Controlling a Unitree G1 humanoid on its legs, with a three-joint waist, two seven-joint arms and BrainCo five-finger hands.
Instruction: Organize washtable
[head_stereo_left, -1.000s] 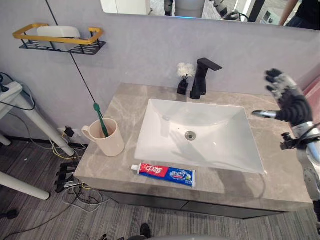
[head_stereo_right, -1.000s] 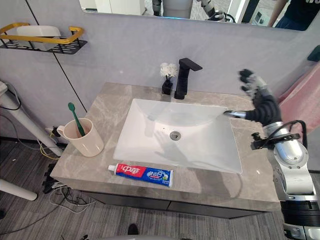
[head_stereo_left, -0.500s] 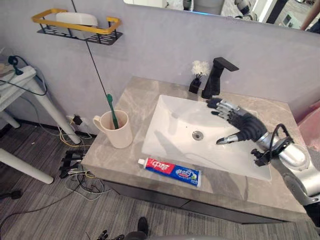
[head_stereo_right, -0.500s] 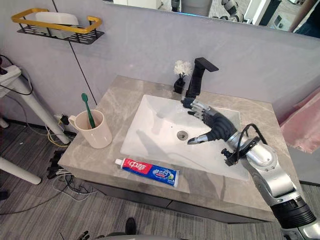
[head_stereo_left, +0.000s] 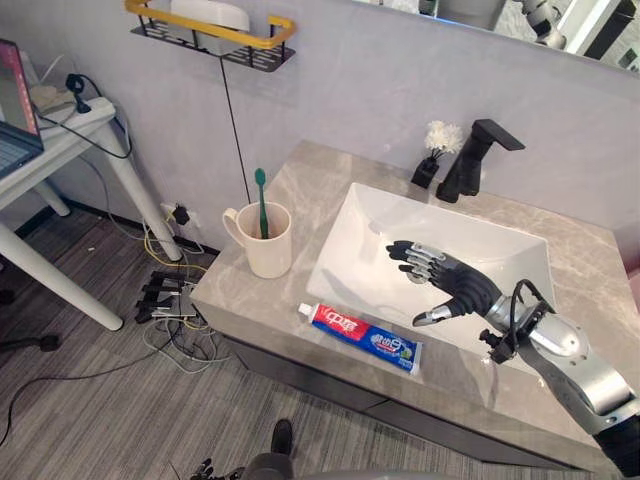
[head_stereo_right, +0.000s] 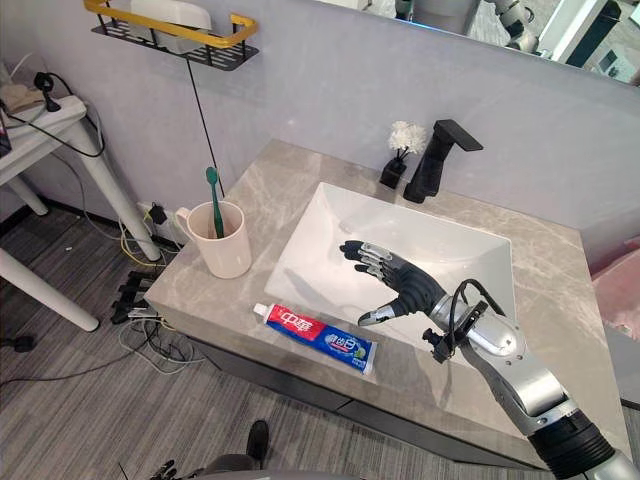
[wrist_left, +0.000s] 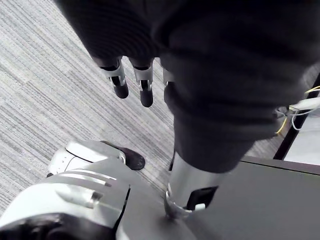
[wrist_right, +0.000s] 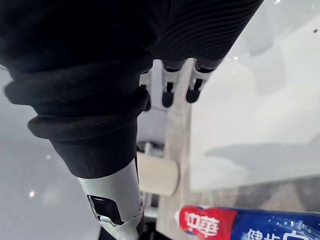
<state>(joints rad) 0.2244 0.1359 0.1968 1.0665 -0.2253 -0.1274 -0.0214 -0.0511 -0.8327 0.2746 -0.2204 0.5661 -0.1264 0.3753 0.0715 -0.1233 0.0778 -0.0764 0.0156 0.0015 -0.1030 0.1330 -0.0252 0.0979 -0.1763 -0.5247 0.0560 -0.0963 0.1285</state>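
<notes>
Toothpaste (head_stereo_left: 365, 335) lies flat along the front edge of the counter (head_stereo_left: 235, 298), before the left front corner of the basin (head_stereo_left: 500, 250), untouched. In the left eye view a cup (head_stereo_left: 268, 248) stands near the counter's left edge with a green toothbrush (head_stereo_left: 261, 198) upright in it, well apart from the tube. A black faucet (head_stereo_left: 478, 160) stands at the back edge behind the basin, with a small vase of white flowers (head_stereo_left: 433, 152) just left of it, and a shelf (head_stereo_left: 215, 25) hangs on the wall above the cup. The right hand (head_stereo_left: 462, 293) hovers over the front of the basin, near the tube's right end, its fingers straight and fanned apart, thumb out to the side, holding nothing. The right eye view gives the same layout. In the left wrist view the left hand (wrist_left: 145, 86) hangs over the grey floor; its fingers seem relaxed and empty, though little of them shows. In the right wrist view the straight fingers (wrist_right: 195, 84) point across the basin's rim toward the cup, with the tube close below the wrist.
</notes>
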